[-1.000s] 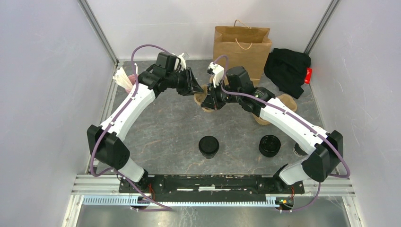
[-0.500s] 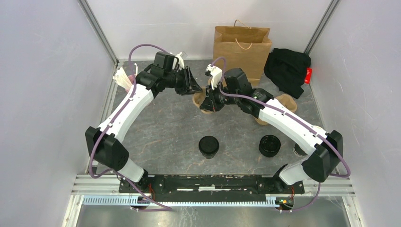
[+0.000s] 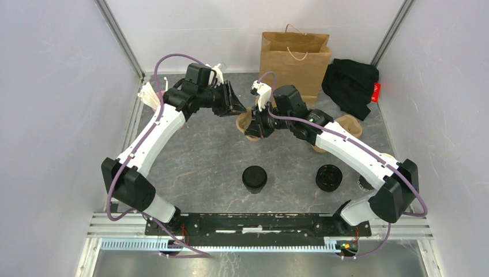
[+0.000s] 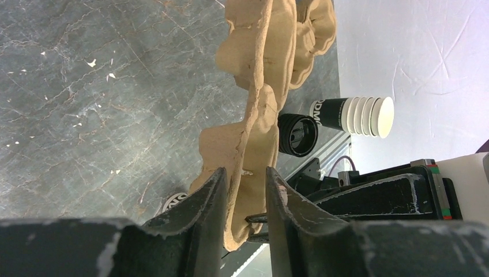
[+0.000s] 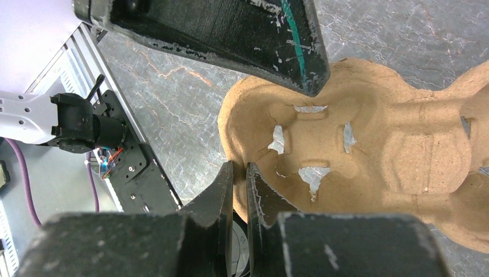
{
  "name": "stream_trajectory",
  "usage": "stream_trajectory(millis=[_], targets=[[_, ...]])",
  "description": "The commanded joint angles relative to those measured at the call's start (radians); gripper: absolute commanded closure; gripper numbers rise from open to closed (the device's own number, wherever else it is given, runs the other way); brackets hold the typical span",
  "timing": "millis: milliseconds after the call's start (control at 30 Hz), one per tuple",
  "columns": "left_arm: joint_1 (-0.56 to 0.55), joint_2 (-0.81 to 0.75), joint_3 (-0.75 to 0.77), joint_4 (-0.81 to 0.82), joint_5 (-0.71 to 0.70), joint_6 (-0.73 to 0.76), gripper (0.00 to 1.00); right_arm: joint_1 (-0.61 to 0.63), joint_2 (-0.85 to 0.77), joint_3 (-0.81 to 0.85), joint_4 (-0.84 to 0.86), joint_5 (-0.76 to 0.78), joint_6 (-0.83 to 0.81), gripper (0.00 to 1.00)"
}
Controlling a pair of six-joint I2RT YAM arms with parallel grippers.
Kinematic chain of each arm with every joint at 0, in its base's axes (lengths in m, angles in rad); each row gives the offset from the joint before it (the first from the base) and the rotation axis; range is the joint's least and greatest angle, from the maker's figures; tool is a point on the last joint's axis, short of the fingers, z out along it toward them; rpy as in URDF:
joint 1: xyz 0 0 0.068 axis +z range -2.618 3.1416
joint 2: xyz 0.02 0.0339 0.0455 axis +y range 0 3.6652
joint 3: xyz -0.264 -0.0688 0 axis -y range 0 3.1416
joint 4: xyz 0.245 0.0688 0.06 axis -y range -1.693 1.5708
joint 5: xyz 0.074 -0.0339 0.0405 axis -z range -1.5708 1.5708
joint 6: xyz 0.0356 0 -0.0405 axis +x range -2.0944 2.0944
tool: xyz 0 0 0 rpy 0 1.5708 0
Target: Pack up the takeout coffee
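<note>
Shifted slightly leftward, left gripper (image 4: 246,179) is part open around, and right gripper (image 5: 239,170) pinches, a tan moulded-pulp carrier (image 5: 369,138) (mostly hidden overhead); black-lidded dark paper cup (image 3: 254,178) stands seemingly upright.

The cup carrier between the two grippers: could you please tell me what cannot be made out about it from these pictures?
Left wrist: the cup carrier is edge-on between the left gripper's fingers, so its pockets are hidden.
Right wrist: it runs off the right edge, and the right gripper covers part of its near rim; the pocket count is unclear.
Top external: both grippers cover most of it; only a few lobes show.
</note>
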Motion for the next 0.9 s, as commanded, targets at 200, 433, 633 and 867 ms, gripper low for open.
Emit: stream_trajectory(millis=[200, 433, 633, 867], targets=[[0.005, -0.004, -0.014, 0.022, 0.043, -0.001, 0.7, 0.007, -0.04, 0.004, 0.047, 0.009, -0.002, 0.88], [0.005, 0.002, -0.023, 0.023, 0.047, -0.002, 0.7, 0.006, -0.04, 0.005, 0.06, 0.005, 0.004, 0.88], [0.005, 0.004, -0.02, 0.026, 0.045, -0.003, 0.79, 0.006, -0.037, 0.0, 0.06, -0.001, 0.006, 0.88], [0.005, -0.004, -0.016, 0.02, 0.019, 0.001, 0.98, 0.005, -0.038, -0.007, 0.059, 0.0, 0.009, 0.84]])
